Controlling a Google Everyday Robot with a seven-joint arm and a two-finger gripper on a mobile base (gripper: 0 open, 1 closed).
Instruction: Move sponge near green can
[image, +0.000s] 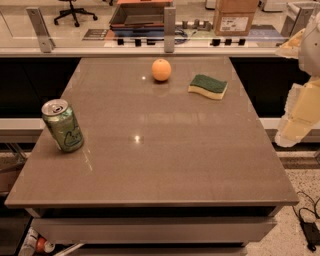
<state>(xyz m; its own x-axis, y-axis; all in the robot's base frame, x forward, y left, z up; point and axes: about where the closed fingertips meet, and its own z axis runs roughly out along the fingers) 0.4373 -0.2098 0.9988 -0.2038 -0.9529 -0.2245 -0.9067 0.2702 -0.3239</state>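
The sponge (208, 86) lies flat on the far right part of the brown table (160, 150), dark green top up over pale yellow foam. The green can (62, 125) stands upright near the table's left edge, light green with a silver top and pull tab. The two are far apart across the table. My gripper (295, 125) hangs off the table's right side at the frame's edge, right of and nearer than the sponge, touching nothing.
An orange (161, 69) sits on the table's far middle, just left of the sponge. A glass partition with metal posts (169, 22) runs behind the table. Cables (307, 220) lie on the floor at the lower right.
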